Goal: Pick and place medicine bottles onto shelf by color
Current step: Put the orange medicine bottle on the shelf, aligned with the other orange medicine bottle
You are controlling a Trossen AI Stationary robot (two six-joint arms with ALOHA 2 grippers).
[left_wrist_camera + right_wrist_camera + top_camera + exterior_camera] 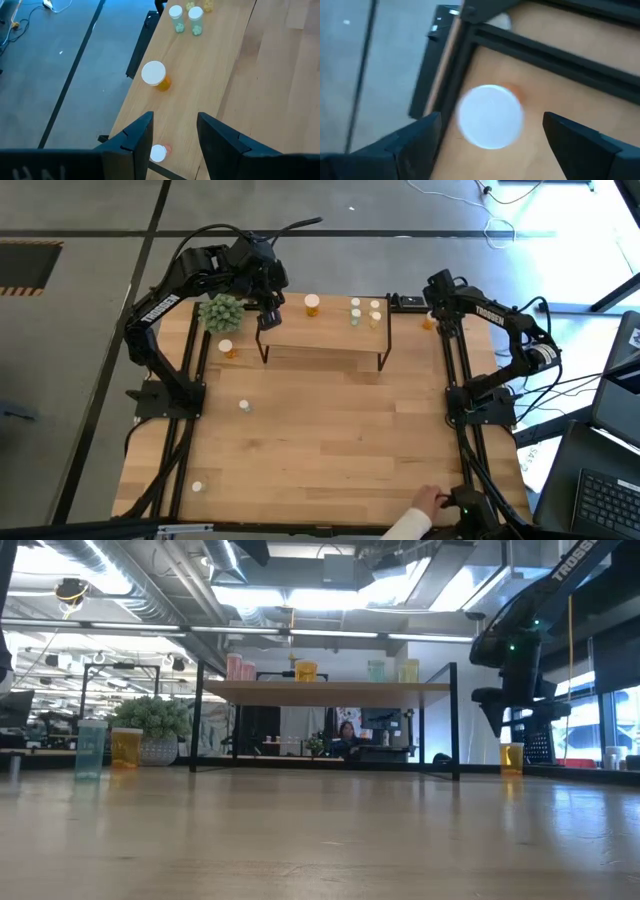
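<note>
Left gripper [268,317] hovers over the shelf's [325,338] 9 o'clock end, fingers [137,137] partly apart, nothing between them; a pink bottle [159,152] stands on the shelf right under them. Right gripper [436,313] is above the desk [330,440] just off the shelf's 3 o'clock end, fingers [415,137] spread wide, straddling an orange bottle [491,123] from above, no contact visible. On the shelf along its 12 o'clock edge: orange bottle [312,304] left of centre, a cluster of pale green-yellow bottles [364,313] toward 3 o'clock. Loose on the desk: orange bottle [228,349] at 10 o'clock just below the potted plant [221,311], one white-capped bottle [244,407] at 9 o'clock, another [198,487] at 7 o'clock. A person's hand [428,502] is at the desk's 5 o'clock edge.
</note>
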